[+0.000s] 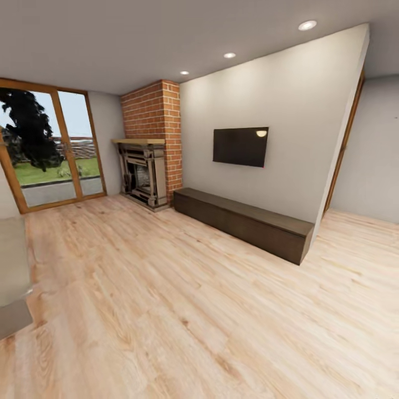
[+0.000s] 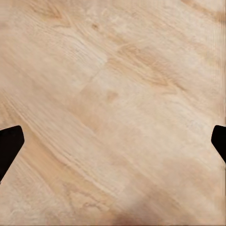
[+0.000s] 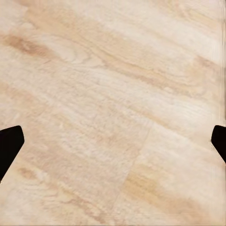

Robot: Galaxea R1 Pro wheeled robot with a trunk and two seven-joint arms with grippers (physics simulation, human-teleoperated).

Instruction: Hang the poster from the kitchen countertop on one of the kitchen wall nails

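The poster, the kitchen countertop and the wall nails are out of view; I am in a living room. In the left wrist view my left gripper (image 2: 113, 146) is open, its dark fingertips (image 2: 9, 143) far apart over bare wood floor (image 2: 117, 94). The right wrist view is much the same: my right gripper (image 3: 113, 146) is open, with nothing between its fingertips (image 3: 9, 143) but floor planks (image 3: 117, 94). A tiny dark speck (image 1: 395, 117) marks the pale wall at far right; I cannot tell what it is.
A wall-mounted television (image 1: 240, 146) hangs above a long low dark cabinet (image 1: 244, 221). A brick fireplace (image 1: 149, 149) stands in the corner beside glass patio doors (image 1: 50, 149). A grey piece of furniture (image 1: 11, 266) sits at the left edge. An opening (image 1: 360, 166) leads right past the wall's end.
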